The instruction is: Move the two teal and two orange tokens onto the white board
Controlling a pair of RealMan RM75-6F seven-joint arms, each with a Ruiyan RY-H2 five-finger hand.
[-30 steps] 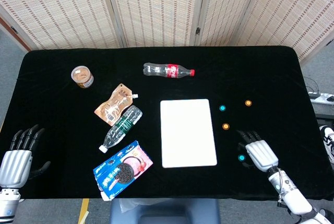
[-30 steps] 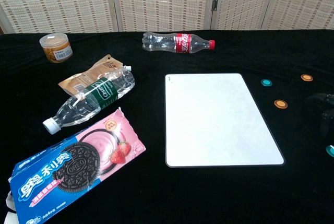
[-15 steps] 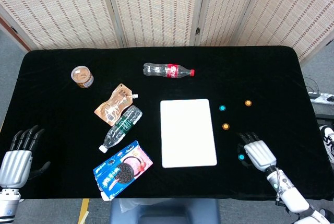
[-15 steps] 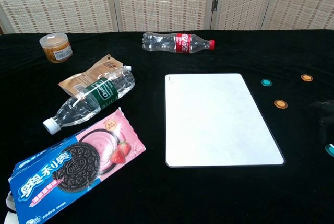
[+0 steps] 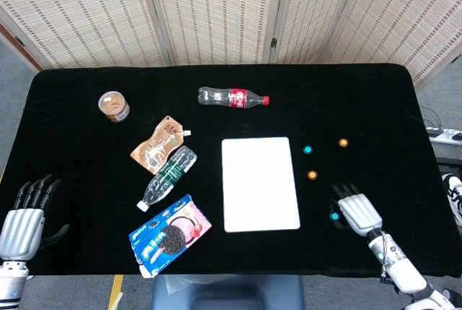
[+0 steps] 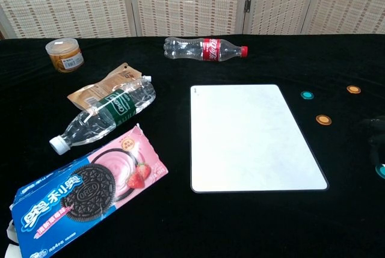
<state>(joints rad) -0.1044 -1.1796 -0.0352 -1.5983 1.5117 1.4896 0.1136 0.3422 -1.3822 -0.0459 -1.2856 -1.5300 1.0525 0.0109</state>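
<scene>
At the right edge of the black tabletop (image 5: pixel 375 100), the right hand (image 5: pixel 355 209) lies palm down with its dark fingers stretched forward and nothing in it; its thumb side sits just beside one teal token (image 5: pixel 334 217), and whether they touch cannot be told. The chest view cuts that token at the frame edge and shows only a dim trace of the hand's dark fingers against the cloth. The second teal token (image 5: pixel 308 149) and the two orange tokens, one (image 5: pixel 312 175) nearer the board and one (image 5: pixel 343 142) further right, lie apart on the cloth, all off the white board (image 5: pixel 260 183). The left hand (image 5: pixel 27 212) rests at the near left corner, fingers spread and holding nothing, its wrist cut off by the frame; the chest view does not show it. Left of the board lie a water bottle (image 5: pixel 167 177), a brown pouch (image 5: pixel 158 145) and a cookie packet (image 5: pixel 169 233) hanging over the tabletop's near edge.
</scene>
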